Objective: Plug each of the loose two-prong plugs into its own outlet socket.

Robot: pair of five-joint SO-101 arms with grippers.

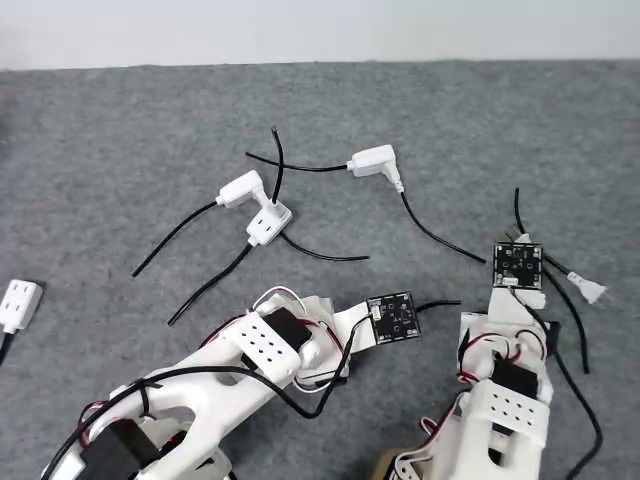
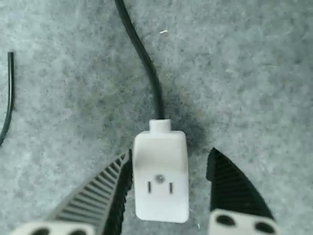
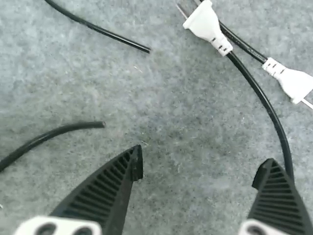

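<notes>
Grippers both spread: left gripper (image 2: pixel 170 154) straddles white plastic outlet socket (image 2: pixel 161 176) on grey carpet (image 2: pixel 244 73); right gripper (image 3: pixel 203 156) empty, near two white two-prong plugs (image 3: pixel 205 24) (image 3: pixel 291 81).

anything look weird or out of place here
The black cords are cut stubs: one severed end lies bare on the carpet, another nearby. One socket sits alone at the high view's left edge, far from the rest.

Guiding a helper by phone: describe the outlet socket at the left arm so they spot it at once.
On the grey carpet, find the left gripper; between its open jaws lies a white outlet socket on a black cord. Unlike the pronged plugs, it shows two empty slots.
</notes>
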